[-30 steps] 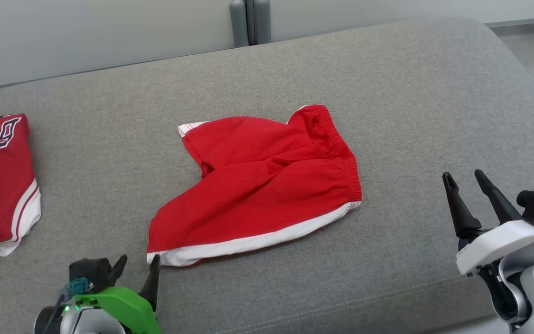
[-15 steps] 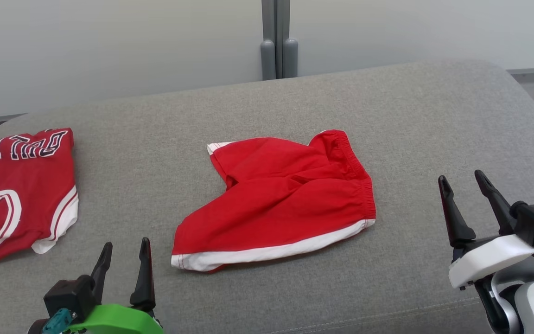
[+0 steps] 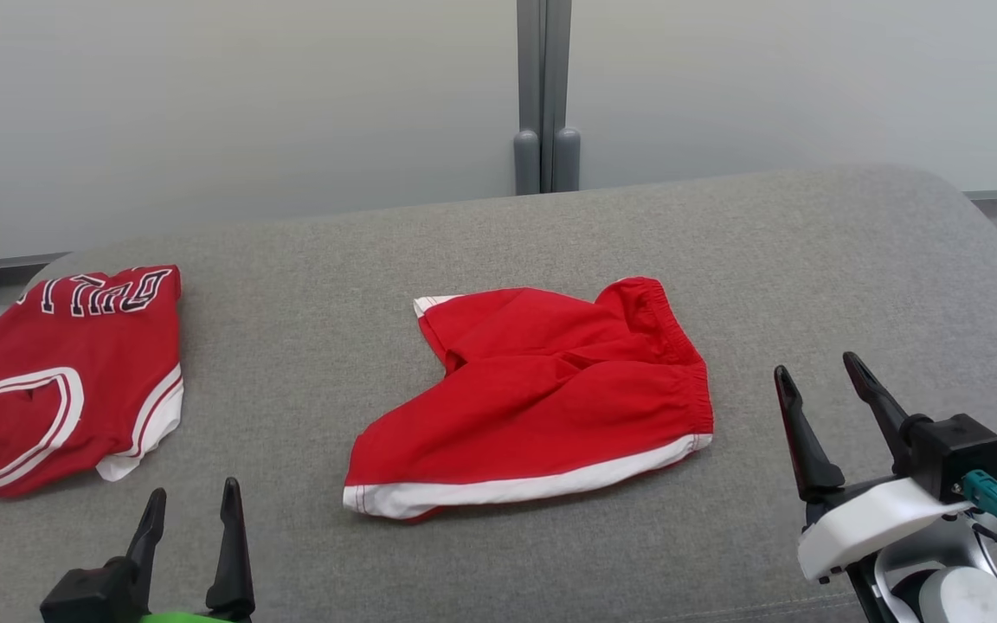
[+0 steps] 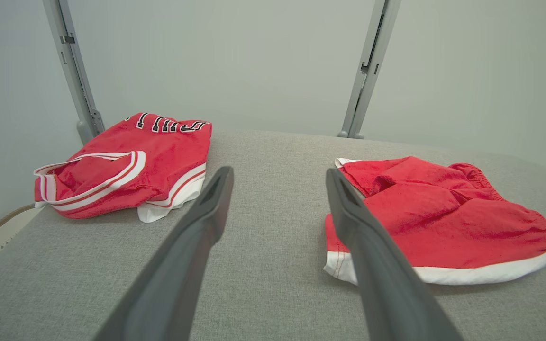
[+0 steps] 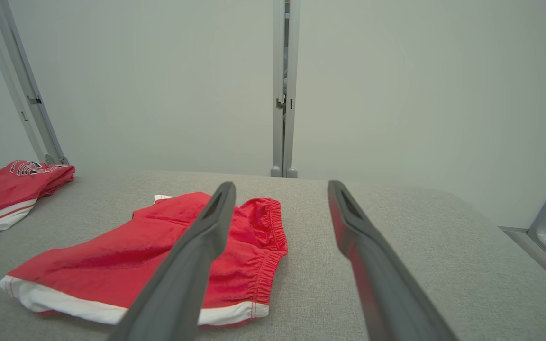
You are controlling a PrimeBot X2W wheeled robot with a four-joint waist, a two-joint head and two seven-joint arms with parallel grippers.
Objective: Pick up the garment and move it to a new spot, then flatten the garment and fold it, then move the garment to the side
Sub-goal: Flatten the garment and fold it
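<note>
Now the left gripper (image 3: 193, 489), fingers apart and empty, has drawn back from the near left corner of the red shorts (image 3: 542, 407), which it touched a second ago. The right gripper (image 3: 817, 363) stands open too. The shorts lie rumpled mid-bench (image 3: 810, 260), so flattening, folding and moving them aside likely remain.

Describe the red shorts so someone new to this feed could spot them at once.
Start at the wide grey cushion. Near its middle lie the red shorts. Unlike the red jersey at its left end, they carry no lettering and have a gathered waistband and one white band along the near edge.
</note>
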